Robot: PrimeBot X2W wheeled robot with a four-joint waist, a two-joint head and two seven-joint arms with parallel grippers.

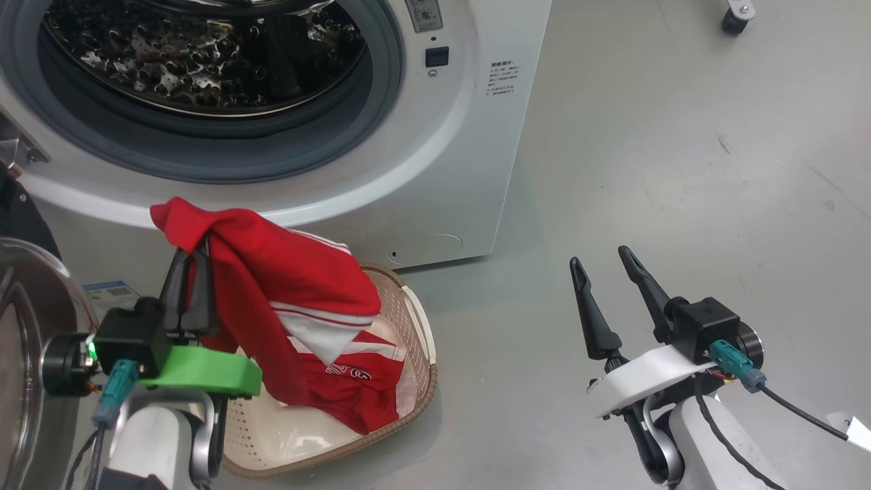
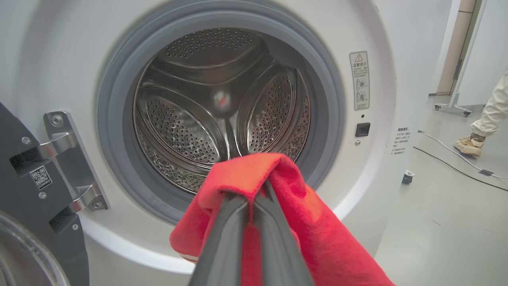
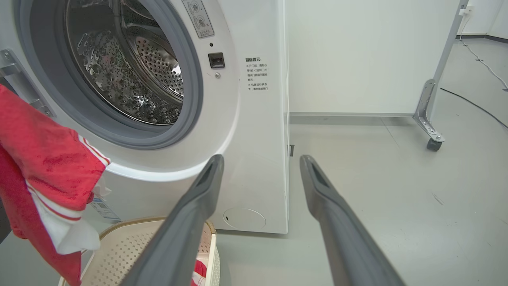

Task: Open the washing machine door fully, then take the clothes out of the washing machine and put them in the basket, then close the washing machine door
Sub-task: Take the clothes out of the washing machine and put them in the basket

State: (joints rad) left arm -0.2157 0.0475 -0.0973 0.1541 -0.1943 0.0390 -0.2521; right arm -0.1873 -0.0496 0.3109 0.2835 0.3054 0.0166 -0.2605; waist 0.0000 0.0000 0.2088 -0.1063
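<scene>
One washing machine (image 1: 435, 170), one washing machine door (image 1: 27, 320), one basket (image 1: 423, 340), apparently two red garments (image 1: 272, 265), and two grippers: left gripper (image 1: 194, 257), right gripper (image 1: 599, 257).

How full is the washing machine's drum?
Empty, as far as visible: the drum shows bare steel; red clothes hang outside, over the basket.

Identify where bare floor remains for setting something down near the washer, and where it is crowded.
Free: grey floor between the big white front-loading washing machine, the cream perforated plastic basket and the open right end effector. Crowded: the basket, under bright red clothes gripped by the shut left end effector.
</scene>
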